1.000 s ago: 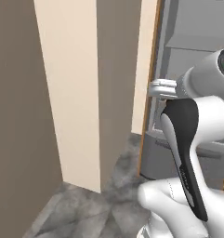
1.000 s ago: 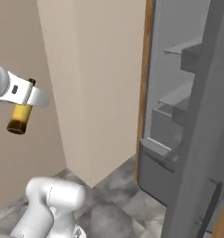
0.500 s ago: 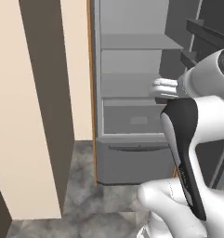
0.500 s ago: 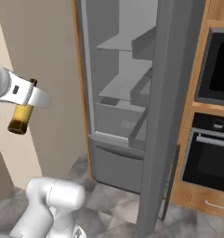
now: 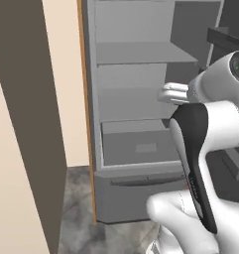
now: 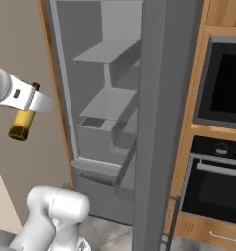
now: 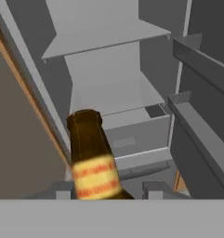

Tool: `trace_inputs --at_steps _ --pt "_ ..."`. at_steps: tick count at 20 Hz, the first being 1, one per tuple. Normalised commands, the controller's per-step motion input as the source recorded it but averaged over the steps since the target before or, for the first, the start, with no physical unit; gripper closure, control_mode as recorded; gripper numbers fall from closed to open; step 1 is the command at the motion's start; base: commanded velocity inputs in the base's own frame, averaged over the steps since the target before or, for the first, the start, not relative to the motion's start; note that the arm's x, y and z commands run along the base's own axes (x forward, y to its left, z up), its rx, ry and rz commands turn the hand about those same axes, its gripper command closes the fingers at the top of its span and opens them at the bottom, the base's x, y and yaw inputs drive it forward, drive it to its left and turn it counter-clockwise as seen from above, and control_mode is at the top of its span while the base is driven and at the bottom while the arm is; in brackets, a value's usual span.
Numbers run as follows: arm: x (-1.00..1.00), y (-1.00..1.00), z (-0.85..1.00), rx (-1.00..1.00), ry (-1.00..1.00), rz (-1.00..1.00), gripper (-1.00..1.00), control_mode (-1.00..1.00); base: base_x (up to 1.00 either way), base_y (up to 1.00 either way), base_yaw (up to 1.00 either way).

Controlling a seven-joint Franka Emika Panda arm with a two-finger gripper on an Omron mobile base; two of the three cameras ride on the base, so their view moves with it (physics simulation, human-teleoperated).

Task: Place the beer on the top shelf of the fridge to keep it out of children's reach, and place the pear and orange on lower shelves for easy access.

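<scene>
In the right base view the hand point(image 6: 27, 100) sits at the far left, its white body clamped shut around the beer point(image 6: 22, 122), which hangs bottom-down and slightly tilted below it. The beer is a smooth brown glass bottle with a yellowish band; in the hand view it fills the lower middle, dark and glossy, and its label point(image 7: 95, 177) is a pale yellow wrap with two orange-red bands of marks too blurred to read.

Ahead and to the right of the hand stands the fridge point(image 6: 153, 122), open, a tall matte grey box with flat, plain walls. Its top shelf point(image 7: 104, 39) is a thin flat grey board above the level of the bottle, and bare. A lower shelf point(image 7: 115, 98) of the same flat grey lies beneath it, beyond the bottle. Under that sits a boxy grey drawer point(image 5: 136, 146) with a small rectangular recess on its front.

Farther right of the hand, past the fridge's open door, a black glass oven point(image 6: 222, 83) is set in an orange wood-toned cabinet point(image 6: 227, 14). The floor point(image 5: 79, 218) is mottled grey stone.
</scene>
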Motion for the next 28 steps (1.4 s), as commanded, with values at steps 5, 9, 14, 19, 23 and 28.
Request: trace_inputs --at_steps 5,9,14,19,23,28 --pt "0.0 0.0 0.0 0.0 0.0 0.0 1.0 1.0 0.77 0.01 -0.1" --pt "0.0 0.0 0.0 0.0 0.0 0.0 1.0 1.0 0.69 0.01 -0.09" --pt "0.07 0.0 0.0 0.0 -0.05 -0.03 1.0 -1.0 0.39 0.0 -0.1" --pt "0.15 0.0 0.04 0.0 -0.44 -0.13 1.0 -1.0 0.0 0.0 0.0" --pt "0.21 0.0 0.25 0.0 -0.52 -0.05 1.0 -1.0 0.0 0.0 0.0" --pt "0.31 0.0 0.18 0.0 -0.5 -0.02 1.0 -1.0 0.0 0.0 0.0"
